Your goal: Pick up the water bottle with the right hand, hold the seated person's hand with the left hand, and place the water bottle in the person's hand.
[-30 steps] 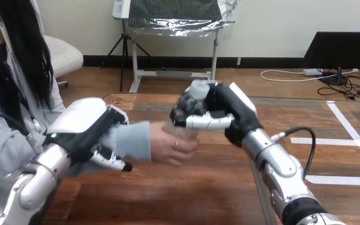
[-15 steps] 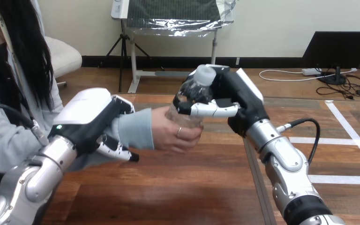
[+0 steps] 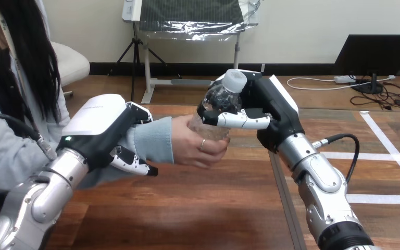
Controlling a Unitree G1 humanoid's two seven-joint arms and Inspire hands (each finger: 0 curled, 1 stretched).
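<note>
**Shared grip above brown wooden table (image 3: 187, 213)**

Clamps right hand (image 3: 264, 110) round upper part of clear plastic water bottle with white cap (image 3: 220, 100); lower part gripped by the person's hand (image 3: 200, 150). Curls left hand (image 3: 101, 130) round grey-sleeved forearm (image 3: 159, 146).

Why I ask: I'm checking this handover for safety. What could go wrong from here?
The water bottle hangs above the table, right hand curled round its top, the person's hand round its base: an early release might drop it. The left hand curls round the person's wrist; pulling could strain it.
</note>
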